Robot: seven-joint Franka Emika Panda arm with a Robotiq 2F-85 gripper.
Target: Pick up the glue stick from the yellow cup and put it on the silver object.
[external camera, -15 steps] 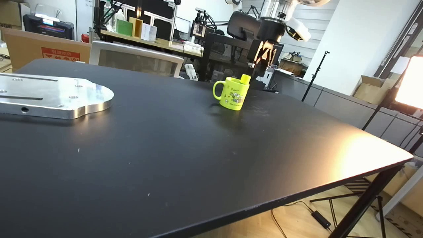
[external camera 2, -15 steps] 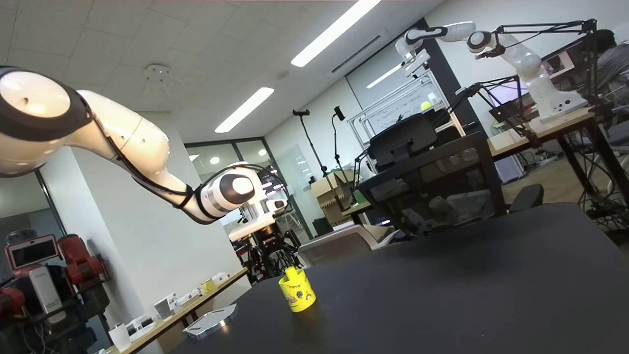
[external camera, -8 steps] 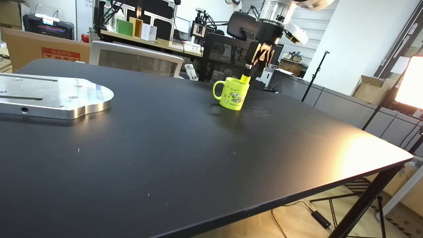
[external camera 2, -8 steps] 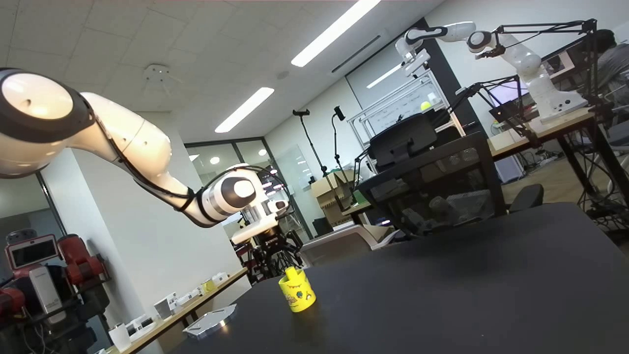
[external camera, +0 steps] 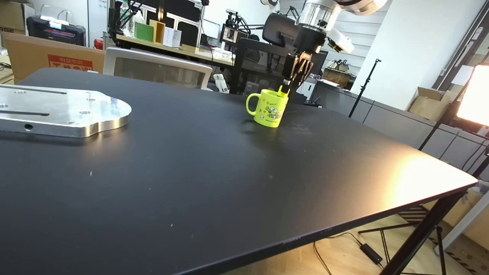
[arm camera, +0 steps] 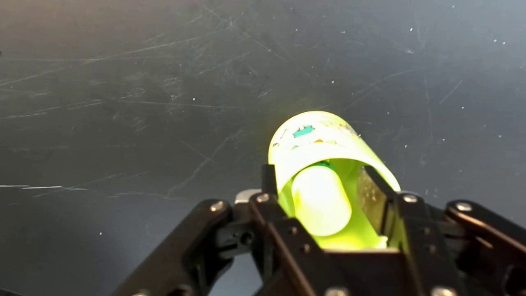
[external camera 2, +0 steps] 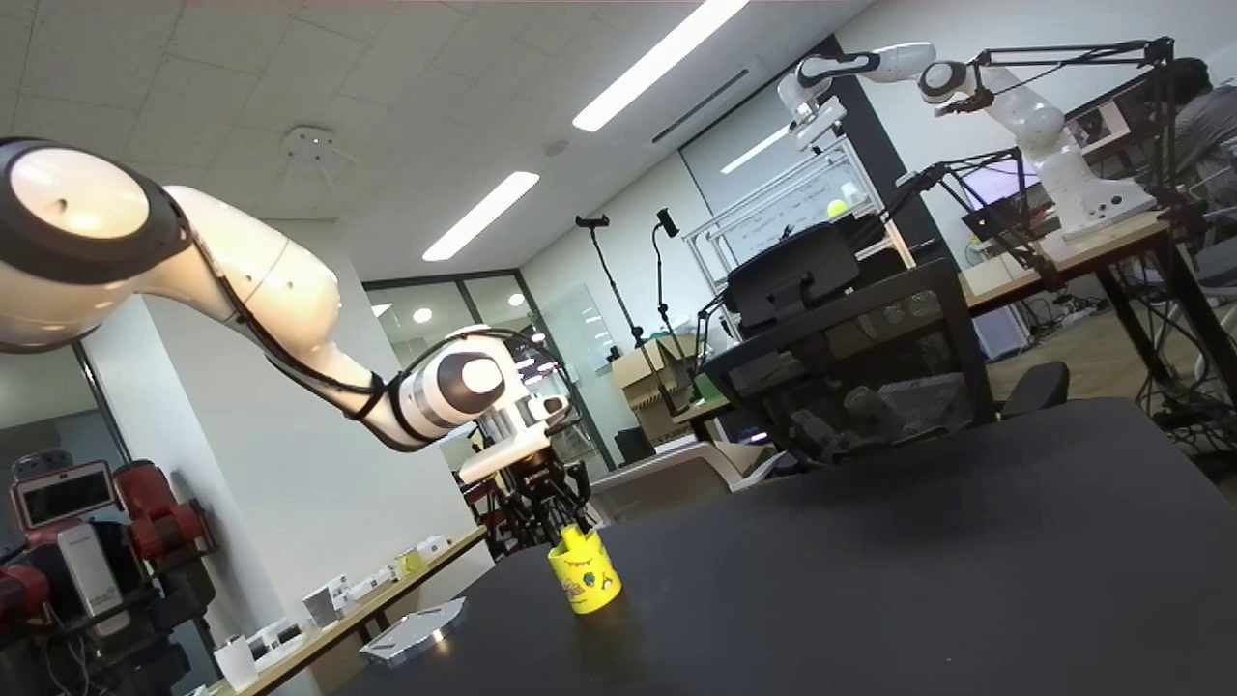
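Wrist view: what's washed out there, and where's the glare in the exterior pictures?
In the wrist view, the yellow cylindrical glue stick is burnt nearly white on top; in an exterior view, warm glare whitens a corner of the flat black tabletop, away from the yellow-green handled mug.

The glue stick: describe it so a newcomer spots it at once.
On the black table, apart from the silver plate, stands a bright yellow mug with cartoon prints. The glue stick is the yellow cylinder inside it, its end rising above the rim; unlike the open mug, it is slim and closed on top.
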